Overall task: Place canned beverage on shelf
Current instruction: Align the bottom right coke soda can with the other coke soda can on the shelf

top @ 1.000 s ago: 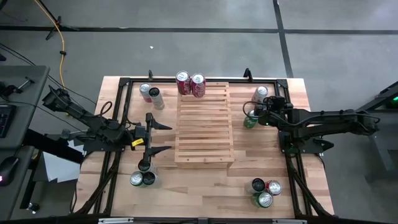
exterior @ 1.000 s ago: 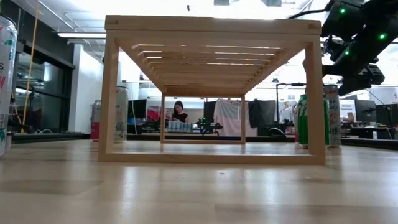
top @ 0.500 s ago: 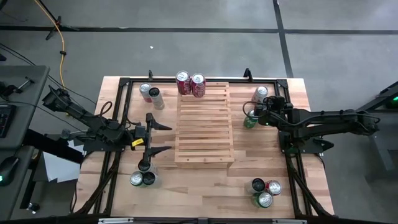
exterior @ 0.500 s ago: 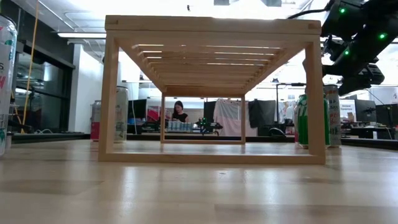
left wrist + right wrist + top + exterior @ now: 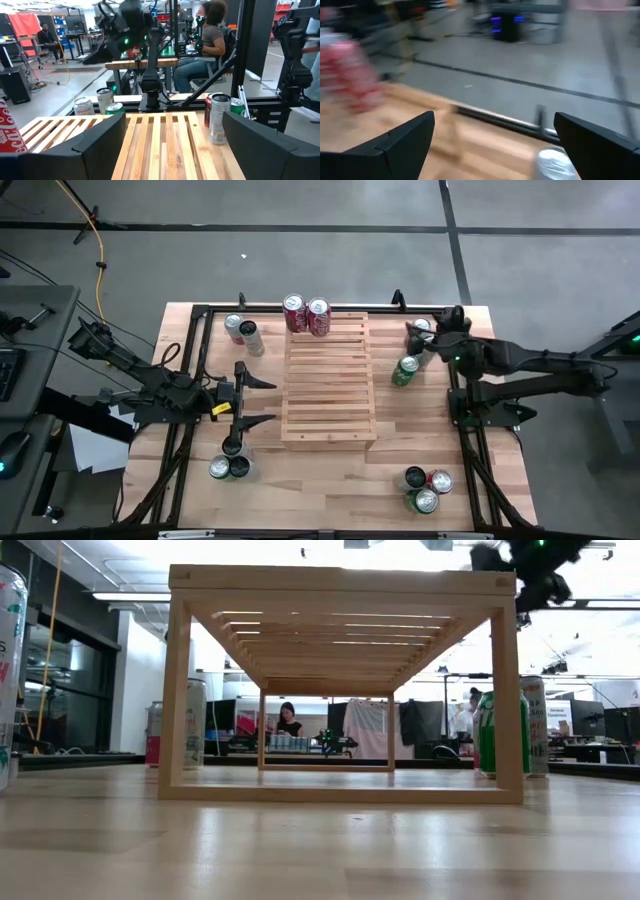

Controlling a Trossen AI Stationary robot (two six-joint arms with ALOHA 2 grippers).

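Right gripper (image 5: 418, 338) hovered wide open, empty, above the silver can (image 5: 404, 370) beside the shelf's (image 5: 328, 380) right edge.

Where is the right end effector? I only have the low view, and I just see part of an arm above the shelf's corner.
Observer: The right end effector is over the table to the right of the shelf, by a silver can. It is open and empty.
Operator: Is anything holding the green can?
Observer: No. The green can stands alone on the table, just off the shelf's right edge.
Operator: And the left end effector?
Observer: The left end effector waits open, just left of the shelf.
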